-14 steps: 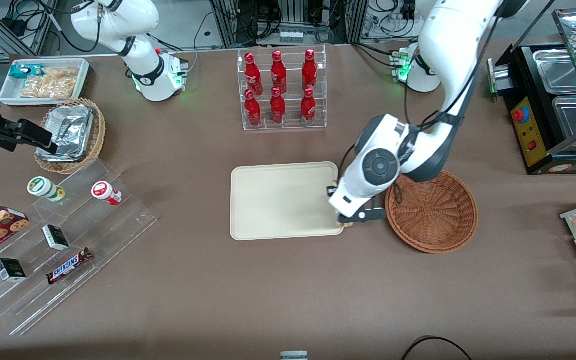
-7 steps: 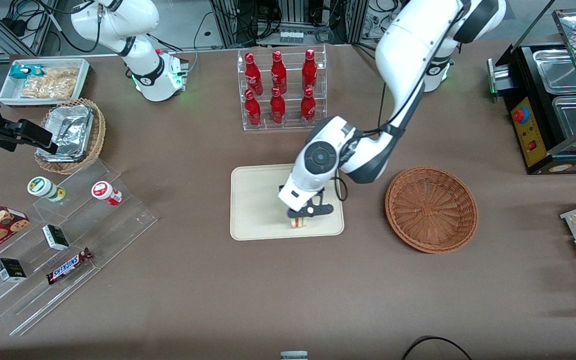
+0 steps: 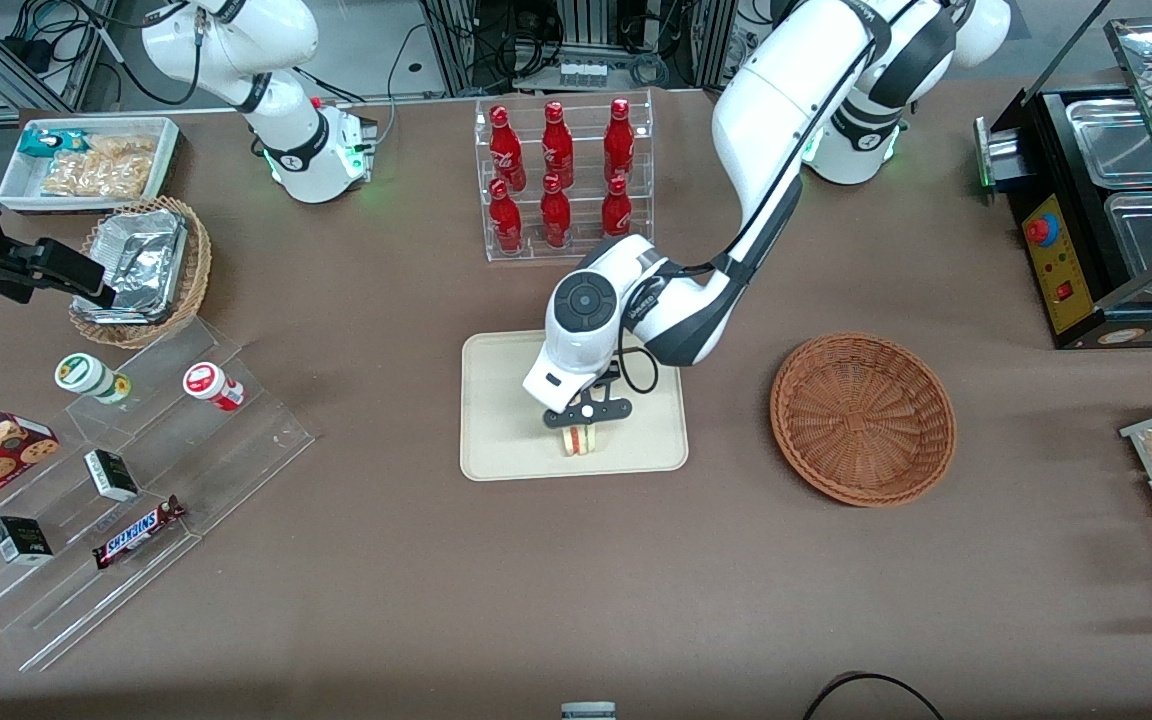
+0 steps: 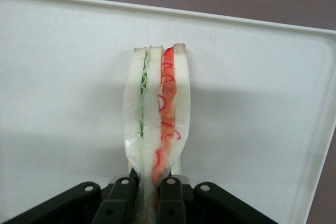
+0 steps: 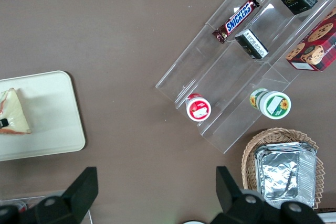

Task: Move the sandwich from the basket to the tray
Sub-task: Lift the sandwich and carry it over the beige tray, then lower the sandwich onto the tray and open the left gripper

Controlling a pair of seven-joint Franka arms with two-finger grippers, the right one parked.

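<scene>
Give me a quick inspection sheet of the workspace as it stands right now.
Surface: brown table, one level.
Job's things: sandwich held over the tray, toward the edge nearest the front camera; basket holds nothing, toward the working arm's end.
Clutter: rack of red bottles; clear stepped stand with snacks; foil containers in a tan basket; white bin of packets.
Grippers: gripper over the tray, fingers shut on the sandwich.
Cables: black cable at the table's near edge.
Surroundings: black food warmer at the working arm's end.
</scene>
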